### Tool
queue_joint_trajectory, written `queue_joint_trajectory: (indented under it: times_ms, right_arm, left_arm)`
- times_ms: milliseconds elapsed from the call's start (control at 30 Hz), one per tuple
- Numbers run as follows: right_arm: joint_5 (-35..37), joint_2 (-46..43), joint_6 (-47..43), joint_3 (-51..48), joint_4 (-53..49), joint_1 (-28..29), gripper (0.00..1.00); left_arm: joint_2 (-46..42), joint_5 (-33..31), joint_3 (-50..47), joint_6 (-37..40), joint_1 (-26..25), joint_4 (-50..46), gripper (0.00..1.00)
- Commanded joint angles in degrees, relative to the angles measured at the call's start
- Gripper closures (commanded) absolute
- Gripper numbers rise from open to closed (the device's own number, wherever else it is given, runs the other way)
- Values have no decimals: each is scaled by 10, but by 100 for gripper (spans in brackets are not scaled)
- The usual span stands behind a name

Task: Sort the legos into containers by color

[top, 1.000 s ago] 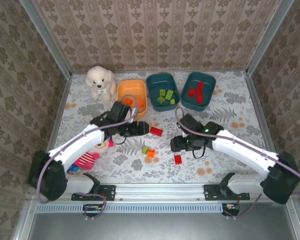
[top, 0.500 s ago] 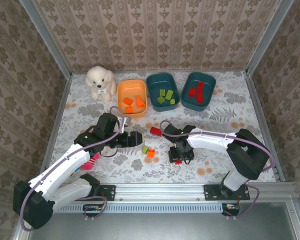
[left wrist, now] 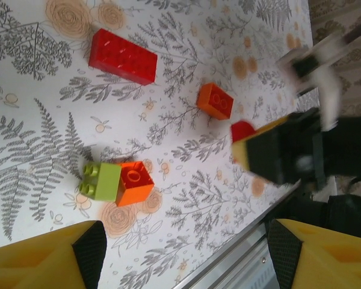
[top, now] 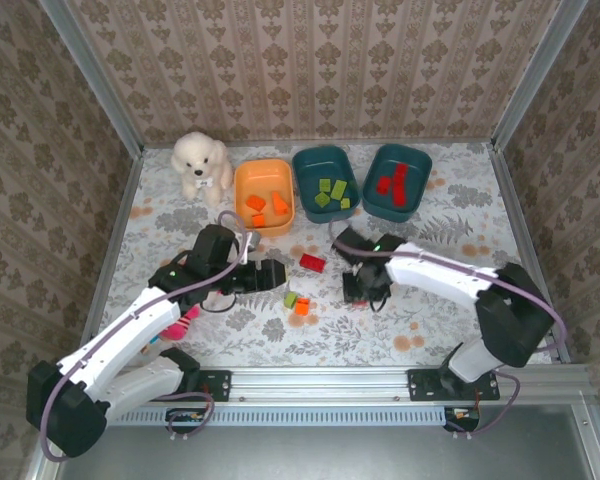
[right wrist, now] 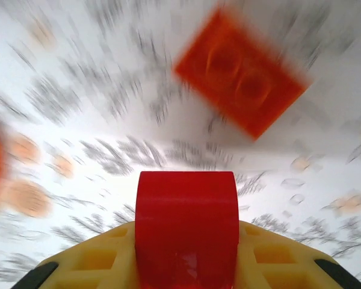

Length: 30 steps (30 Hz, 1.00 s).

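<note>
**Right gripper closed on a red brick, left gripper wide and empty**

Top view: The orange tub [top: 263, 178] stands at the far side of the tabletop [top: 450, 250] and holds three orange legos [top: 257, 203]. The white plush dog [top: 202, 165] sits just beside the orange tub on its left. The middle teal tub [top: 325, 162], with green legos [top: 331, 191], is just beside the orange tub on its right. The far teal tub [top: 417, 165], with red legos [top: 392, 181], comes after that one. Nearer to the arm bases than the orange tub lies a long red brick [top: 313, 263]. Further from the tub, a green brick [top: 290, 299] and an orange brick [top: 302, 307] touch each other. The left gripper [top: 278, 275] is near the long red brick, on the arm side of the orange tub. The right gripper [top: 363, 292] is on the arm side of the middle teal tub. A pink plush toy [top: 183, 320] lies under the left arm, well apart from the orange tub.

Left wrist view: The left gripper [left wrist: 183, 259] is wide open, with nothing between its yellow fingers [left wrist: 48, 262]. Below it are the green brick and the orange brick, side by side. Beyond them lie the long red brick and one loose orange brick [left wrist: 215, 100]. A small red brick [left wrist: 243, 130] shows at the tip of the blurred right gripper.

Right wrist view: The right gripper [right wrist: 186, 247] is closed on the small red brick, which sits upright between the yellow fingers [right wrist: 90, 259]. The picture is blurred. The loose orange brick lies on the tabletop beyond it.
</note>
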Motion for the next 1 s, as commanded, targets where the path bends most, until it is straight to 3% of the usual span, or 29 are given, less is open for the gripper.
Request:
queue_joint_trajectory:
  times_ms: [0, 133, 333, 533, 733, 967]
  right_arm:
    - [23, -27, -54, 65, -23, -93, 75]
    - [8, 40, -99, 167, -4, -193, 75]
    - [-23, 196, -103, 338, 6, -287, 76]
    - [-39, 350, -126, 482, -36, -307, 75]
    - [-63, 421, -118, 528, -45, -307, 73]
    - [-74, 456, -113, 561, -47, -315, 57]
  left_arm:
    - [35, -16, 44, -31, -2, 60, 25]
    - [99, -24, 86, -49, 1, 112, 25]
    - [205, -22, 179, -54, 8, 140, 26]
    - [264, -24, 238, -49, 10, 143, 26]
    - [290, -21, 257, -45, 10, 140, 26]
    - [301, -12, 263, -46, 9, 141, 26]
